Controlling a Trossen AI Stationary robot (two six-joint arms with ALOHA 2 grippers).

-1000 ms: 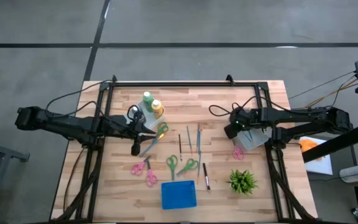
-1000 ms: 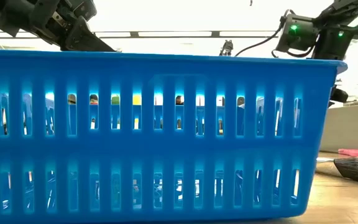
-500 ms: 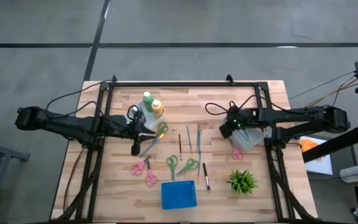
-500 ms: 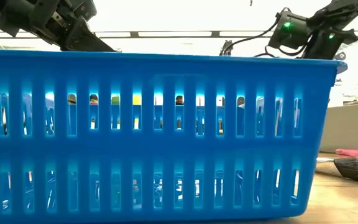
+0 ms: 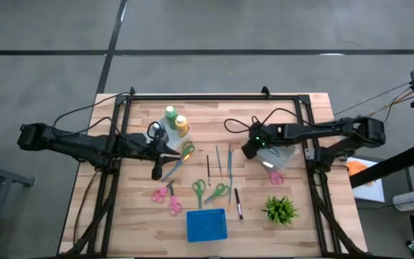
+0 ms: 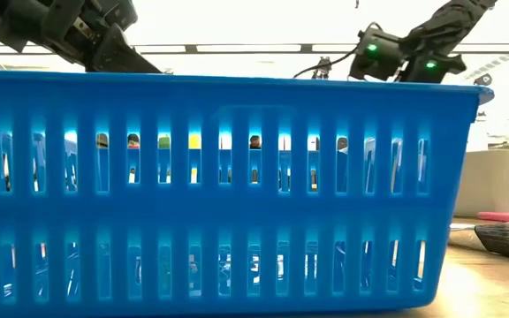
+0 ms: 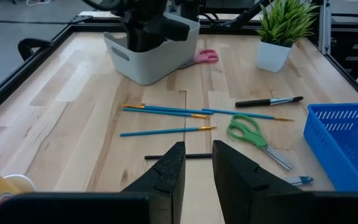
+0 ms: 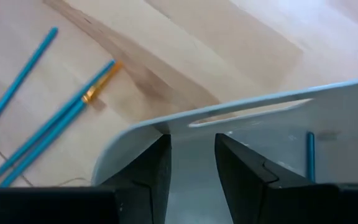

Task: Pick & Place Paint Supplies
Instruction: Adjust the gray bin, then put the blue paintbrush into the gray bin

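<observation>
Thin blue brushes (image 5: 223,164) lie loose at frame centre on the wood surface (image 5: 307,216), w/ a dark one (image 5: 238,203) lower down. Right pincer (image 5: 249,150), fingers slightly spread and holding nothing, is down inside the white bin (image 5: 282,157) edge, dragging the bin left, one blue brush (image 8: 311,156) inside. Left pincer (image 5: 157,171) centre-left, slightly spread, near the bottles (image 5: 177,121).

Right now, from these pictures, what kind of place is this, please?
Probably a robotics lab or workshop: a wooden table with a black frame stands on a bare grey concrete floor, and cables trail from the arms mounted at each side.
</observation>
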